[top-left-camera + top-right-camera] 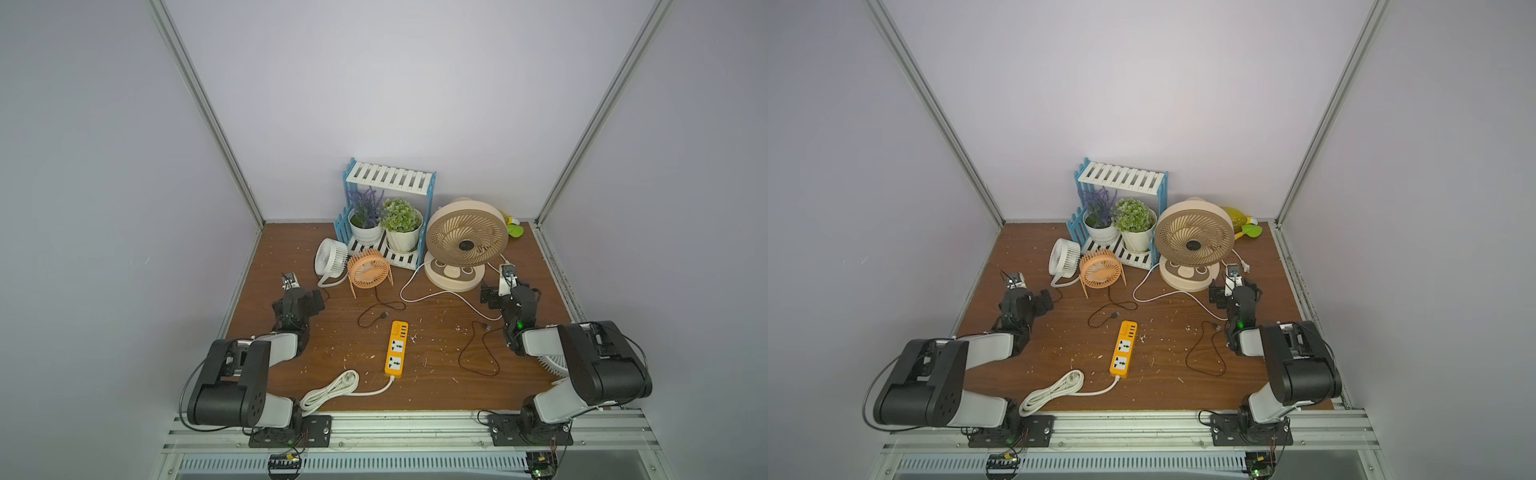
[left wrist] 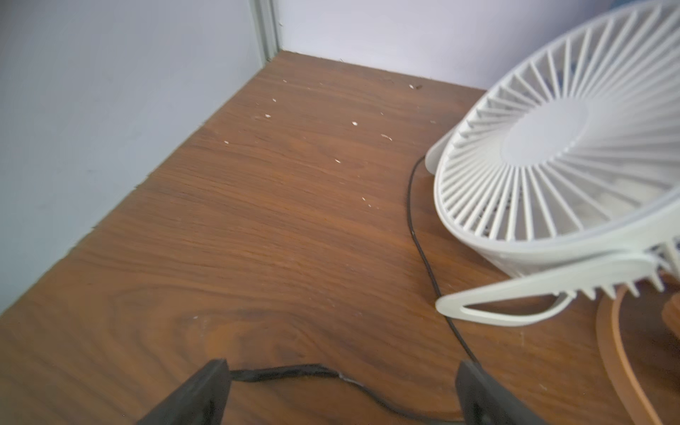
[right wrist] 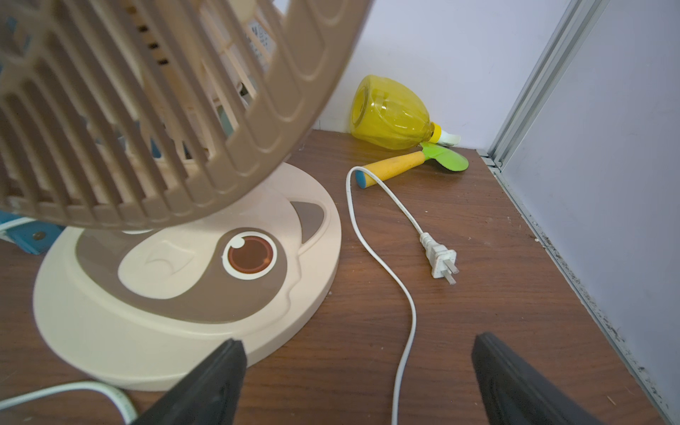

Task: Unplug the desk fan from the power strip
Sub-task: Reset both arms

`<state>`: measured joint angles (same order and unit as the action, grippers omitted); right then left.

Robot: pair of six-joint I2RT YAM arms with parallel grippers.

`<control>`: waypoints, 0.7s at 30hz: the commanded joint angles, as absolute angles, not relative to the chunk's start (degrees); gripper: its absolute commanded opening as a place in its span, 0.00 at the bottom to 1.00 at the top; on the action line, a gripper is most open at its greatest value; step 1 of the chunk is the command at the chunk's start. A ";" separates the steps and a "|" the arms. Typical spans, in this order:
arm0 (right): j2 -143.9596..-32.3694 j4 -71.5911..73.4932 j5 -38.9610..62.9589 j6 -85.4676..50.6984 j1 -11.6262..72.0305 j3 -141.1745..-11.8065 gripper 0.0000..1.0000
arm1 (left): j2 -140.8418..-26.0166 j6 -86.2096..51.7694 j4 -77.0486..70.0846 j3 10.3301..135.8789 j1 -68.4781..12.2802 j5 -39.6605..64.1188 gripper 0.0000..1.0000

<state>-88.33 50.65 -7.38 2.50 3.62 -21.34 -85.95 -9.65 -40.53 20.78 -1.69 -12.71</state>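
Right gripper (image 3: 358, 342) is hanging over the white cord (image 3: 414, 320), jaws wide apart and gripping nothing. The plug (image 3: 441, 259) is lying loose at three o'clock of the beige fan (image 3: 184, 287). The power strip (image 1: 397, 349) is sitting mid-table toward six o'clock, sockets empty, so the job doesn't look done. Left gripper (image 2: 342, 364) is gaping too, holding nothing.

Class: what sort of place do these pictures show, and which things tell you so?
Probably a robot test cell: plain walls in aluminium framing, a left arm and right arm bolted to a front rail, a tan desk fan staged on a wood board.
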 commanded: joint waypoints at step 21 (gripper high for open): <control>-88.42 50.62 -7.90 2.01 3.69 -22.24 0.99 | -88.50 -2.49 -49.75 21.28 -2.27 -3.66 0.99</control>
